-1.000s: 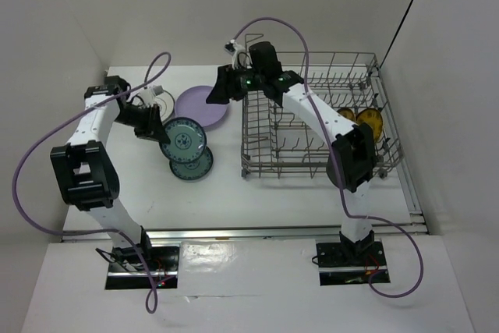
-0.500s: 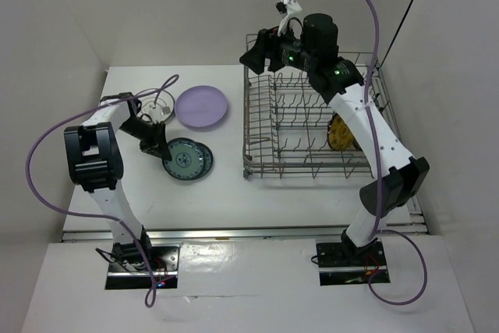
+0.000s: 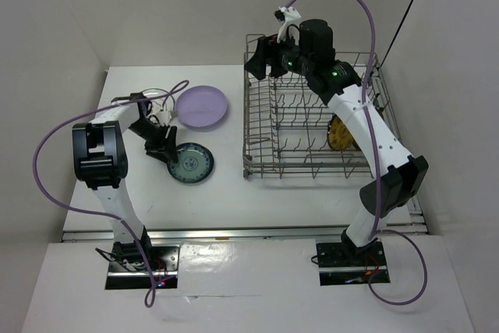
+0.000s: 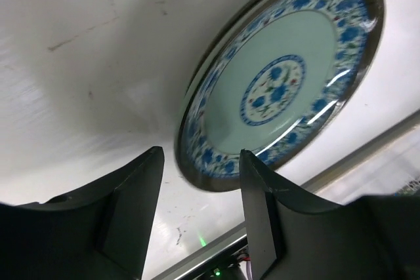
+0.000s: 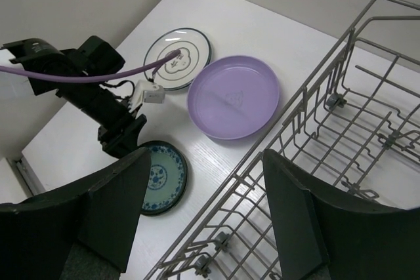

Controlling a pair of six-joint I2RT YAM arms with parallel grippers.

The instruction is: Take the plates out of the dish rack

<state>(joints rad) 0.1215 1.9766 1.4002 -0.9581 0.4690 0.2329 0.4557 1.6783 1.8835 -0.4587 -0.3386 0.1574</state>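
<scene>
- Dish rack takes up the right half of the table. One mustard-yellow plate shows inside it, toward the rack's right side, propped on edge among the tines. The arm partly covers it, so I cannot tell if a second sits behind.
- Left of the rack, flat on the table: lavender plate, white plate beyond it, and teal plate nearer the bases.
- Left gripper: fingers spread, holding nothing, low at the teal plate's rim on the side away from the rack.
- Right gripper: fingers apart, empty, hovering above the rack's far left corner.
- Judgement: the mustard plate is next. It lies across the rack from the right gripper, toward the near right. The right arm is clearly nearer and needs to come down over the plate's upper rim.
</scene>
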